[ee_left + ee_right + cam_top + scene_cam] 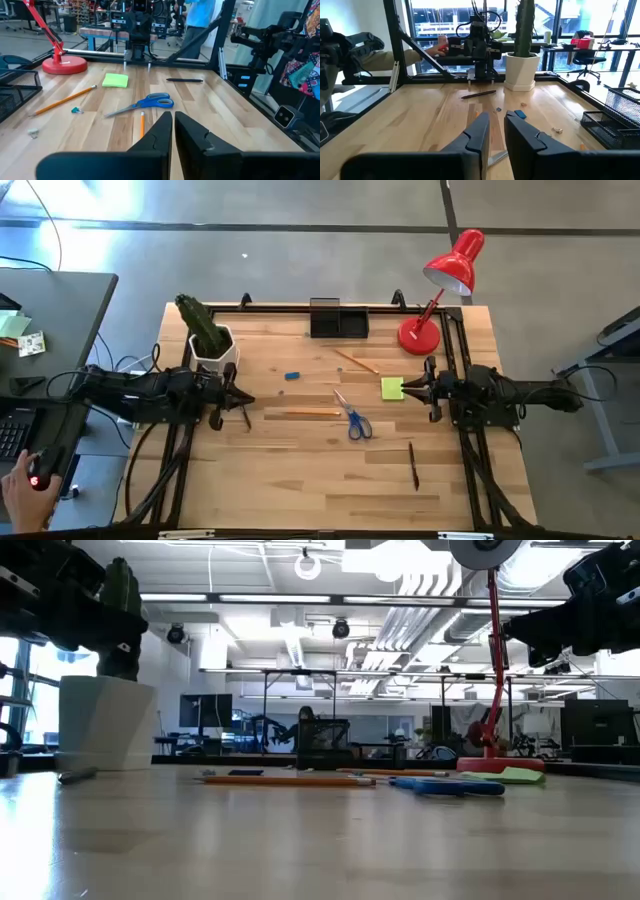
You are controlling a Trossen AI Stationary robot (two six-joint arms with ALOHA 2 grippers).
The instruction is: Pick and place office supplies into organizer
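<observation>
High view: supplies loose, both arms idle

High view showed the small black divided organizer (338, 319) at the table's far edge, with blue-handled scissors (353, 418), lime-green sticky-note pad (392, 388), wooden pencils (300, 413) and dark pen (413, 464) scattered on the wooden table (300, 480).

Left wrist view showed the left gripper (172, 131) pressed together, holding nothing.

Right wrist view showed the right gripper (495, 135) slightly apart, empty. Thin, flat pencils could slip from a pinch.

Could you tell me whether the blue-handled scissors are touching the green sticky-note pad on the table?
Apart. The high view shows bare wood between the scissors and the sticky-note pad; the left wrist view shows the same gap.
</observation>
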